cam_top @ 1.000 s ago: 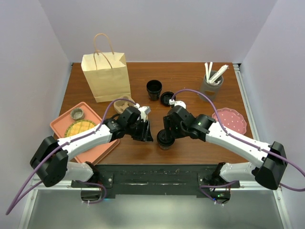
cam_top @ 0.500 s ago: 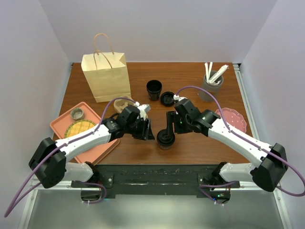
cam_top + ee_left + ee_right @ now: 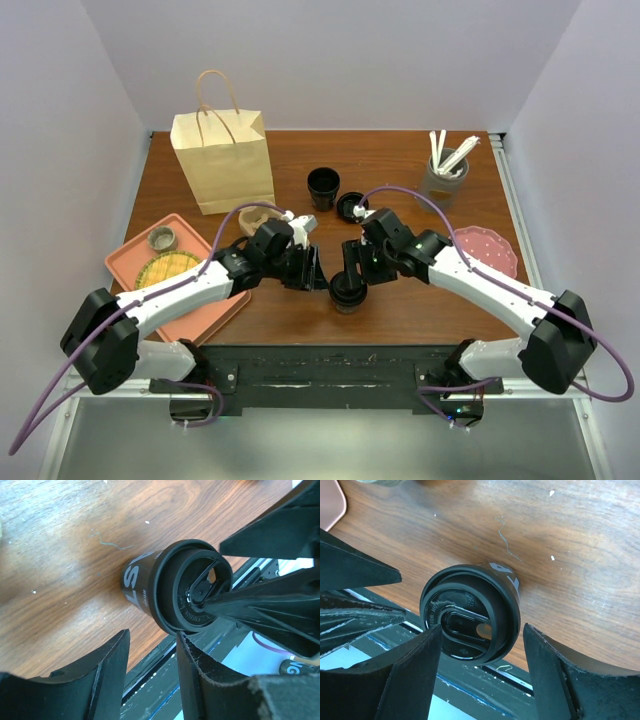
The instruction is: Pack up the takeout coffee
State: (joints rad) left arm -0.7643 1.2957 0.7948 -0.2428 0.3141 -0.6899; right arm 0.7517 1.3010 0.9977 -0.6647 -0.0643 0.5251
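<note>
Straddling the takeout coffee (image 3: 347, 291) with the right end effector (image 3: 482, 630) spread. Pointing the left end effector (image 3: 152, 635), also spread, at it.

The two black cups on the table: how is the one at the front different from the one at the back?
The front cup wears a sip lid; the back cup is open on top. The front cup stands near the front edge of the table; the back cup stands farther back, nearer the paper bag. Both are black and upright.
</note>
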